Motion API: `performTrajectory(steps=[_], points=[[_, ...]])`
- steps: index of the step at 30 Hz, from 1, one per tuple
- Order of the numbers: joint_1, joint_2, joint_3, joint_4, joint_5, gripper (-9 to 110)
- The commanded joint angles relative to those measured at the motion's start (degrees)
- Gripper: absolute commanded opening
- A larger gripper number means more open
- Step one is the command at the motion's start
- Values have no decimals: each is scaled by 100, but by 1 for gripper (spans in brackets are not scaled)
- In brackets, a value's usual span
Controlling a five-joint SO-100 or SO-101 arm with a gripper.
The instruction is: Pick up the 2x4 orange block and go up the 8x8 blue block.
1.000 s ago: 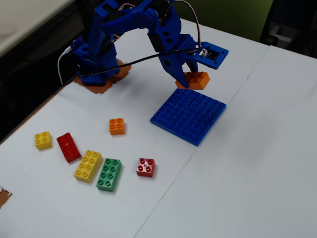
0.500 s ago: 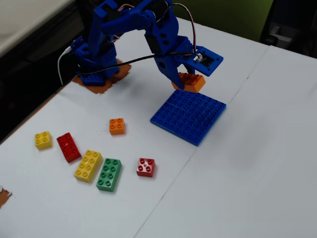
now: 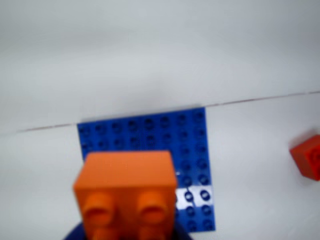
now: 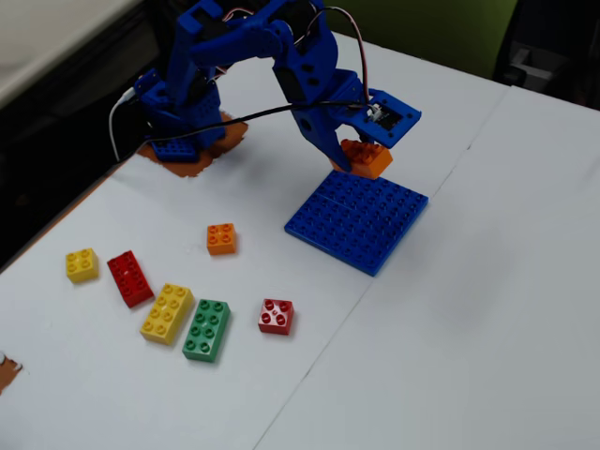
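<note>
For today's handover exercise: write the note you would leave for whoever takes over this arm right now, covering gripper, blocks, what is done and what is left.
Gripper: shut on the 2x4 orange block, held in the air.
Blue baseplate: flat on the table; the block hangs over its far edge, apart from it.
Done: pick-up and carry.
Left: lower the block onto the baseplate's studs, then open.
Loose bricks at the front left of the fixed view are not needed.

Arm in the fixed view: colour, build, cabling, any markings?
The arm is all blue printed plastic with blocky, angular links. Its base sits on a brownish pad. Thin black, white and red cables run along it. The gripper has blue fingers beneath a flat blue plate. No markings legible.
</note>
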Motion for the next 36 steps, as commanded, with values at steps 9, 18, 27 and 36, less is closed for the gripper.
performTrajectory(steps=[9,18,27,36], points=[[70,316,-290,18,26,0],[44,396,-290,211,-202,0],[44,352,-290,202,-387,0],[-141,404,-316,185,-633,0]])
